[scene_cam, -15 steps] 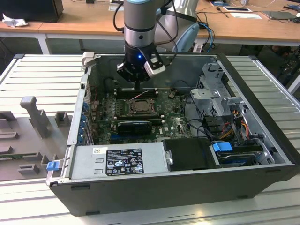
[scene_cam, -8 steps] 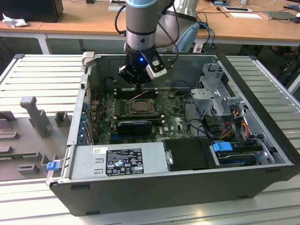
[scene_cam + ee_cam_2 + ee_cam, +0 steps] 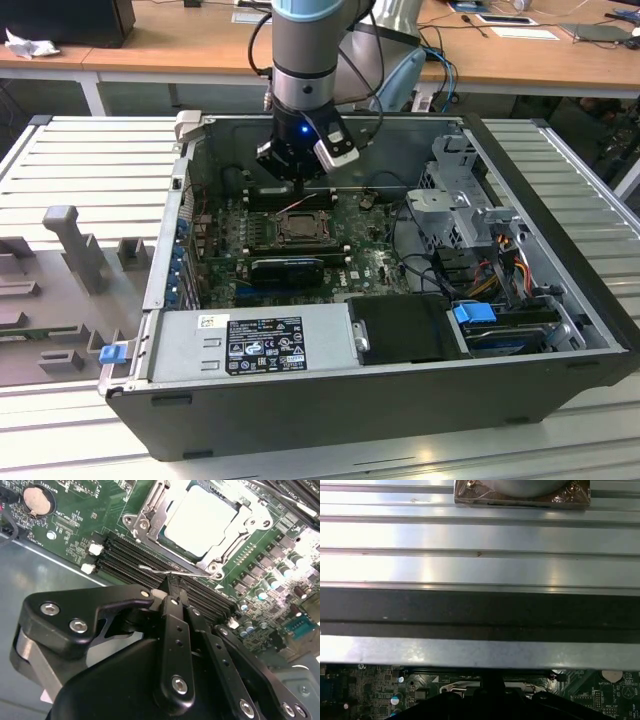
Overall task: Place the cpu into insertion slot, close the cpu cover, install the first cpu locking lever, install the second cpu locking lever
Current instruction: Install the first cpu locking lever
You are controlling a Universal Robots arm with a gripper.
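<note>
1. In the exterior view the arm reaches down into the open computer case (image 3: 560, 300), which lies on a ribbed metal counter (image 3: 90, 170). The claw (image 3: 290, 172) hangs over the green motherboard (image 3: 370, 262), just on the far side of the insertion slot (image 3: 300, 228).

2. The slot is the landmark here: a square, silver-edged frame, with the long black ridged heatsink block (image 3: 288, 268) just on its near side.

3. In the second wrist view the cpu (image 3: 200, 517) sits in the insertion slot (image 3: 142, 527), its pale, smooth metal top showing through the window of the cpu cover (image 3: 240, 530), which looks folded down over it.

4. The claw (image 3: 172, 592) is matte black with bolt heads, its fingertips drawn nearly together. Right at them a thin bent wire lever (image 3: 170, 572) lies by the slot's nearer edge, its long axis at a slant to that edge. It isn't pinched.

5. The socket lies just beyond the fingertips, past the black memory slots (image 3: 135, 560).

6. In the first wrist view: ribbed aluminium counter (image 3: 480, 535), the case's dark wall (image 3: 480, 612), then a strip of green motherboard (image 3: 365, 690) with the slot's silver frame (image 3: 455, 685) peeking past the claw's dark body.
</note>
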